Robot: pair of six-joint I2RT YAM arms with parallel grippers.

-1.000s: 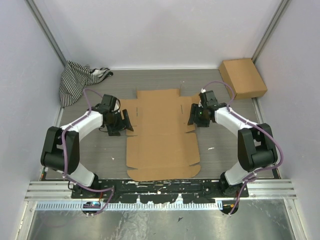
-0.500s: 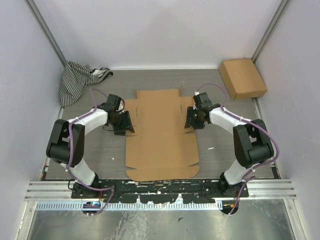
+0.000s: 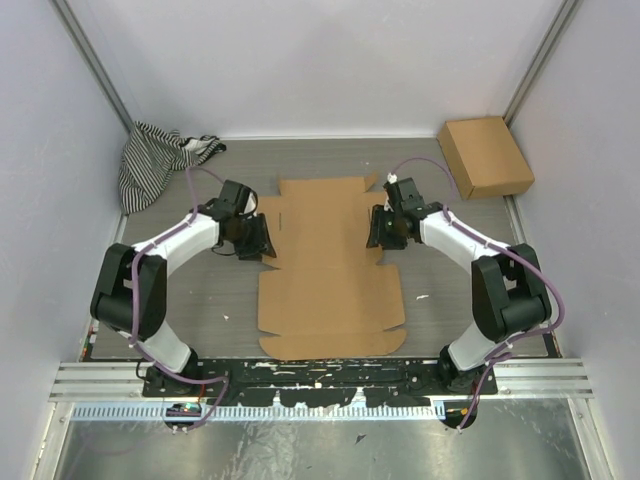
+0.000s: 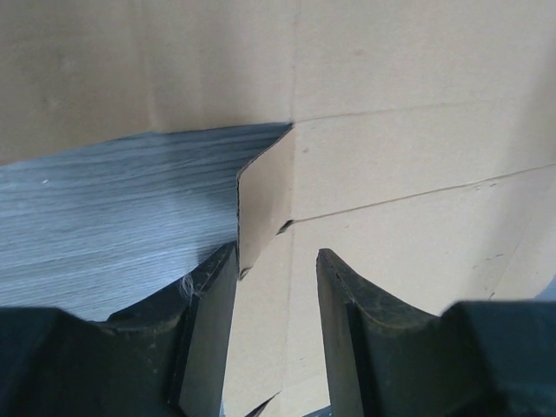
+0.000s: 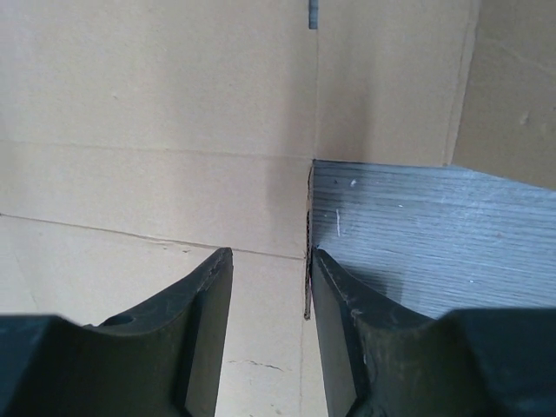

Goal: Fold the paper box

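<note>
The paper box (image 3: 330, 275) lies as a flat die-cut brown sheet in the middle of the table. My left gripper (image 3: 262, 240) is at its left edge and my right gripper (image 3: 378, 232) at its right edge, both low over the side flaps. In the left wrist view the left gripper (image 4: 276, 256) stands open astride a raised flap (image 4: 265, 204), which leans on the left finger (image 4: 213, 321). In the right wrist view the right gripper (image 5: 271, 254) is open too. The sheet's upturned edge (image 5: 307, 261) rests against its right finger (image 5: 339, 321).
A smaller closed brown box (image 3: 485, 155) sits at the back right corner. A striped cloth (image 3: 160, 160) is bunched at the back left. A small white scrap (image 3: 423, 297) lies right of the sheet. Walls enclose the table on three sides.
Both grippers have moved inward and slightly back onto the sheet's side flaps. Their jaws have narrowed. The sheet has shifted a little to the right.
</note>
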